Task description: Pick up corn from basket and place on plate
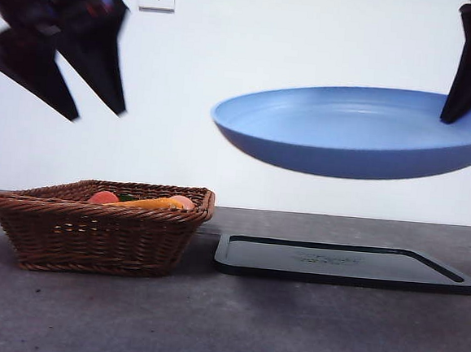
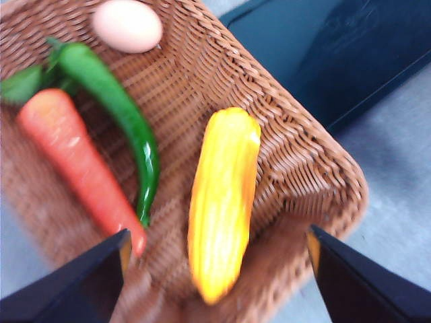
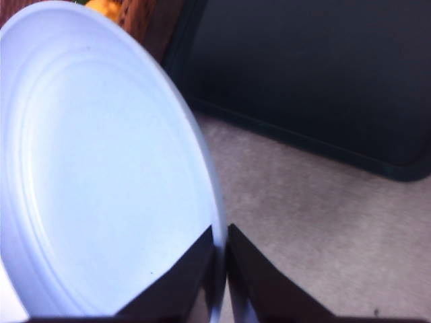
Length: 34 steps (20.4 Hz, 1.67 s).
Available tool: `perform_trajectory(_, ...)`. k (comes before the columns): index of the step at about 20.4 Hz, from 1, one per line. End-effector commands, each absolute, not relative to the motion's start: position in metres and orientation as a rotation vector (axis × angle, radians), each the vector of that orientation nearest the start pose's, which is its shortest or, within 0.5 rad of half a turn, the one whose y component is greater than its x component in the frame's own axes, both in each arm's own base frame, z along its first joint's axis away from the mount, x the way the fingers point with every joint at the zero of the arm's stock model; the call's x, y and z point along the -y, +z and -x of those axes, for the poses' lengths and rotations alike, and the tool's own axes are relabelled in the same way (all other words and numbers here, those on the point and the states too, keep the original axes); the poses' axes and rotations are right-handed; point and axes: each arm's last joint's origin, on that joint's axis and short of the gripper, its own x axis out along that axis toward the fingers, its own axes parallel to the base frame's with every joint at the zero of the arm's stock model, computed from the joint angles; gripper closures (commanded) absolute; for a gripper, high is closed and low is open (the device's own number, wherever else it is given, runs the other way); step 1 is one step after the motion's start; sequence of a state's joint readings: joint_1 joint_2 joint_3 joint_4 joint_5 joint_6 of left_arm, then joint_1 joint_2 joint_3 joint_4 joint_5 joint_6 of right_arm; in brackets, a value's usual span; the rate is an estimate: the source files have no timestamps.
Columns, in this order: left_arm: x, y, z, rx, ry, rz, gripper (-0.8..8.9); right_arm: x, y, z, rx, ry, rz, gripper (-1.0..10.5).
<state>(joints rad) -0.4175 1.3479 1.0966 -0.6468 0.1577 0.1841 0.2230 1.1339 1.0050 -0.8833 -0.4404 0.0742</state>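
Observation:
The yellow corn lies in the brown wicker basket, near its rim; from the front it shows as an orange strip above the basket's edge. My left gripper hangs open above the corn, jaws wide to either side; the front view shows it blurred and high at the left. The light blue plate is held in the air above the black tray, with my right gripper shut on its rim.
A carrot, a green pepper and a pale round item share the basket. A flat black tray lies on the grey table to the right of the basket, under the plate.

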Motion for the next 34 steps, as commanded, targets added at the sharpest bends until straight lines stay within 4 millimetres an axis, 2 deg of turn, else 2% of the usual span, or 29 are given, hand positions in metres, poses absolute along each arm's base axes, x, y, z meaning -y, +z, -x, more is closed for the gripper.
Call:
perform_trajectory(1,0.13,0.277,-0.268,-0.857,-0.66,-0.354,3.88,-0.057,0.298,-0.203,-1.015,0.574,-0.17,9.5)
perform_trajectory(4,0.143,0.262,-0.288,-0.901,-0.68,-0.38,3.88,-0.054,0.298,-0.204,-1.012,0.559,-0.179,9.5)
perform_trajectory(7,0.15,0.247,-0.298,-0.943,-0.693,-0.398,3.89,-0.051,0.298,-0.204,-1.009,0.551,-0.181,9.5)
perform_trajectory(15,0.16,0.21,-0.312,-1.033,-0.709,-0.415,3.89,-0.051,0.299,-0.205,-0.996,0.556,-0.173,9.5)
perform_trajectory(21,0.167,0.192,-0.318,-1.07,-0.728,-0.408,3.94,-0.052,0.299,-0.206,-0.986,0.56,-0.167,9.5)
perform_trajectory(29,0.173,0.189,-0.315,-1.077,-0.712,-0.444,6.1,-0.052,0.3,-0.206,-0.982,0.56,-0.166,9.5)
perform_trajectory(32,0.173,0.195,-0.316,-1.074,-0.7,-0.446,6.21,-0.052,0.3,-0.206,-0.983,0.56,-0.166,9.5)
perform_trajectory(34,0.173,0.206,-0.317,-1.078,-0.697,-0.445,6.21,-0.052,0.3,-0.206,-0.983,0.56,-0.166,9.5)
